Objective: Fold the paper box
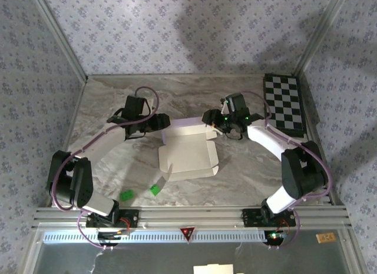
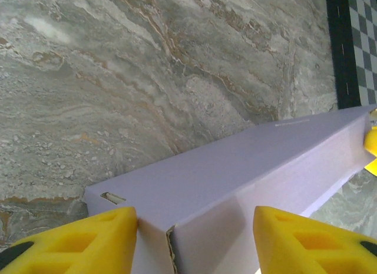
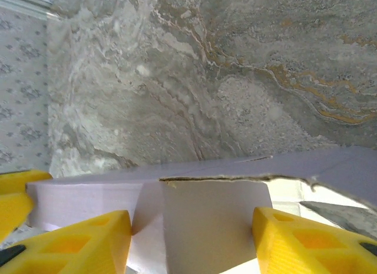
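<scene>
The paper box [image 1: 187, 151] lies half-formed in the middle of the marble table, its white base flat and its far wall raised. My left gripper [image 1: 163, 122] is at the far left corner of that wall and my right gripper [image 1: 211, 123] at the far right corner. In the left wrist view the pale-lilac paper box [image 2: 235, 180] runs between the open gripper's [image 2: 194, 241] yellow fingers [image 2: 76, 244], the left pad touching the corner. In the right wrist view an upright side flap of the paper box [image 3: 215, 221] stands between the open gripper's [image 3: 191, 241] fingers [image 3: 306, 241].
A black-and-white checkerboard [image 1: 284, 103] lies at the far right of the table. Two small green bits [image 1: 126, 195] [image 1: 155, 190] sit near the front, left of the box. Patterned walls and metal posts close in the table on three sides.
</scene>
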Available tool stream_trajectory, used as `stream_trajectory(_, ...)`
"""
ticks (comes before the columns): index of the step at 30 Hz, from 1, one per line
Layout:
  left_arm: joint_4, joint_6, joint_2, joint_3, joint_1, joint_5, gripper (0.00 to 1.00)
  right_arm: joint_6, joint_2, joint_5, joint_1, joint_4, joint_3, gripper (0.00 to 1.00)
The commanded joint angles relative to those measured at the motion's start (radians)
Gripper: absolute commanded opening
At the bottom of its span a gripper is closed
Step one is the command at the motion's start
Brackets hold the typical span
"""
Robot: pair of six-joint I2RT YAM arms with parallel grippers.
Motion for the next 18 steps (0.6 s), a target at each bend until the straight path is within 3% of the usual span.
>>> stream_trajectory(1, 0.012, -0.016, 0.007, -0.010, -0.008, 0.023, 0.53, 0.095, -0.027, -0.032, 0.001, 0.164, -0.053, 0.55)
stream_trajectory(18, -0.013, -0.016, 0.003, -0.013, -0.025, 0.017, 0.49, 0.238, 0.016, -0.079, 0.016, 0.566, -0.184, 0.32)
